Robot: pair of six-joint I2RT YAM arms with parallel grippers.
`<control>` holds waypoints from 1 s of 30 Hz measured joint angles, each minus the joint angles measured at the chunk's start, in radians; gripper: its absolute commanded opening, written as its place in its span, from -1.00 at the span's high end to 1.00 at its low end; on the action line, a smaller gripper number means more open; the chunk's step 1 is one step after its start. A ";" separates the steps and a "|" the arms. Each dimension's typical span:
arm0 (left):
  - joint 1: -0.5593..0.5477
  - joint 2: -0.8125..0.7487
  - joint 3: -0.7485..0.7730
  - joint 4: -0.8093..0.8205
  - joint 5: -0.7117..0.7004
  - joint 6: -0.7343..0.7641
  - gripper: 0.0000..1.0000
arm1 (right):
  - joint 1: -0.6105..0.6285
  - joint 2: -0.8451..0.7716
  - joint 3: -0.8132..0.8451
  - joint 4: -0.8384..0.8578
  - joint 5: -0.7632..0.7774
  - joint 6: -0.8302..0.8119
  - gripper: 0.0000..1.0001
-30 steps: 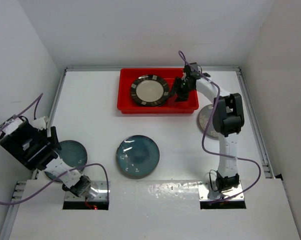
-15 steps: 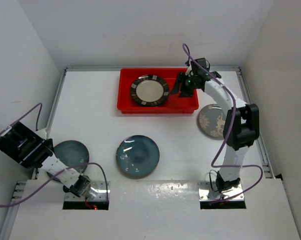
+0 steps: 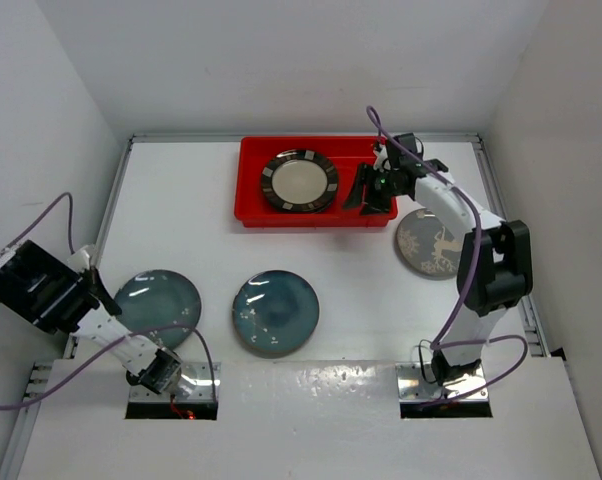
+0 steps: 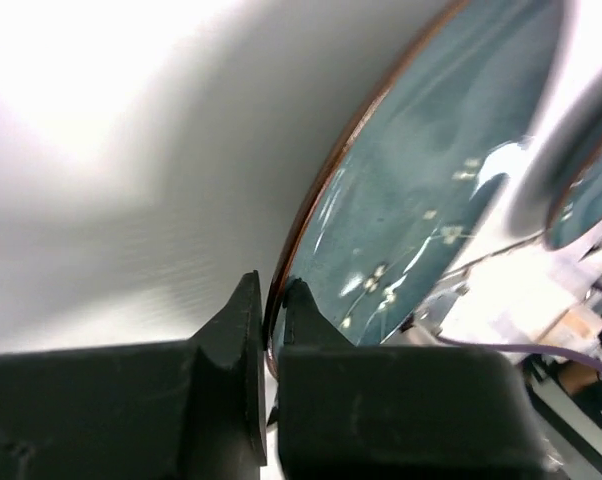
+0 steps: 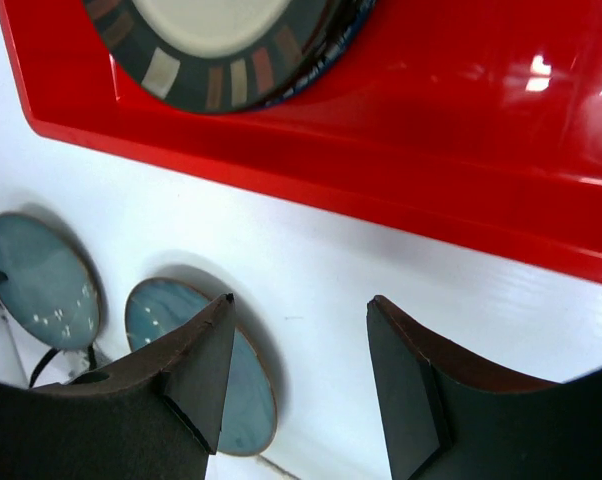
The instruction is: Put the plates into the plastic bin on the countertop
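My left gripper [image 3: 103, 298] is shut on the left rim of a glossy teal plate [image 3: 159, 308]. In the left wrist view the two fingers pinch that plate's [image 4: 431, 180] brown edge at the gripper [image 4: 273, 310]. A second teal plate [image 3: 275, 312] lies mid-table. A cream plate with a dark banded rim [image 3: 299, 181] rests in the red plastic bin [image 3: 253, 205]. My right gripper [image 3: 369, 192] hangs open and empty over the bin's front right part. In the right wrist view this gripper [image 5: 301, 340] is above white countertop [image 5: 321, 260], near the bin [image 5: 461, 130].
A dark grey plate with a white sprig pattern [image 3: 429, 243] lies right of the bin, partly under my right arm. White walls close in the countertop [image 3: 191, 220] on three sides. The arm bases stand at the near edge.
My left gripper has shut on the teal plate's rim, and that plate now shows further right. My right gripper has drawn back from inside the bin toward its front right edge.
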 measured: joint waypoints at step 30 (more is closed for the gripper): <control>-0.715 -0.037 0.927 0.331 -0.011 -0.665 1.00 | -0.050 -0.160 -0.222 0.027 -0.042 0.017 -0.11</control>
